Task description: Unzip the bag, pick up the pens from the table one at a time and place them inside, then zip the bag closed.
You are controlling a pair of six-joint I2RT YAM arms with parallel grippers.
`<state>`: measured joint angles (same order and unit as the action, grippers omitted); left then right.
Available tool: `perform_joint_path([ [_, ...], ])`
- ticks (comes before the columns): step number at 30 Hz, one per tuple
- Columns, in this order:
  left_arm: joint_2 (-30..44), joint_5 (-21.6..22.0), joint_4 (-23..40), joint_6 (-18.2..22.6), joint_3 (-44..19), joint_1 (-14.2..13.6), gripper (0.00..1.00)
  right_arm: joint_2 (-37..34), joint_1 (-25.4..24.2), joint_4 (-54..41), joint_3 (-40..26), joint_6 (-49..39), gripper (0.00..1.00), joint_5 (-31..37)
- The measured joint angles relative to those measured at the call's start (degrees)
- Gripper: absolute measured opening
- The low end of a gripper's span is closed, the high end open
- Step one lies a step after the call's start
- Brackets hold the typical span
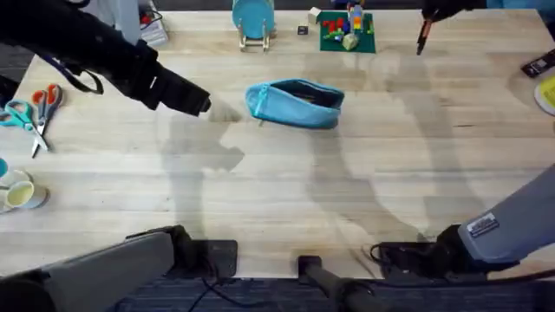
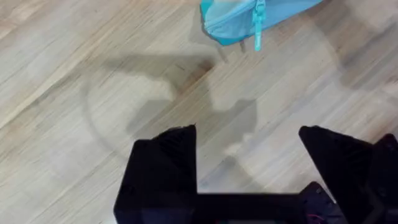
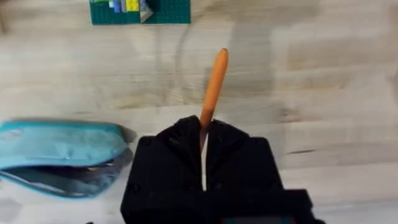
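The light blue bag [image 1: 295, 104] lies on the table [image 1: 286, 191] at centre back, and its zipper gapes to show a dark inside. My left gripper [image 1: 204, 104] hovers open just off the bag's left end. In the left wrist view its black fingers [image 2: 165, 165] stand wide apart over bare wood, with the bag [image 2: 249, 15] and its teal pull tab [image 2: 258, 28] beyond. My right gripper [image 1: 429, 19] is raised at the far right back, shut on an orange pen [image 1: 422, 36]. In the right wrist view the pen [image 3: 214, 87] sticks out past the gripper [image 3: 202, 127], with the bag [image 3: 62, 155] off to one side.
A teal disc on a metal stand [image 1: 253, 22] and a green baseplate with bricks [image 1: 347, 33] sit along the back edge. Orange-handled scissors [image 1: 39, 108] and cups [image 1: 17, 192] lie at the left edge. A dark object [image 1: 538, 62] rests at the right edge.
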<state>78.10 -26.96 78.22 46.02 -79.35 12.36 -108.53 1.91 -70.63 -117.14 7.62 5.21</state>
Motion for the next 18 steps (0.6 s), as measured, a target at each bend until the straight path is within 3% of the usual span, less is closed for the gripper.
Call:
perform_joint_path([
  [8,-0.01,0.00,0.00,0.00,0.00,0.00,0.995,0.00,1.04,0.22,-0.46,-16.00,0.032,0.02],
  [18,-0.01,0.00,0.00,0.00,0.00,0.00,0.995,-0.01,6.02,0.10,-0.46,-34.48,0.032,-0.33],
])
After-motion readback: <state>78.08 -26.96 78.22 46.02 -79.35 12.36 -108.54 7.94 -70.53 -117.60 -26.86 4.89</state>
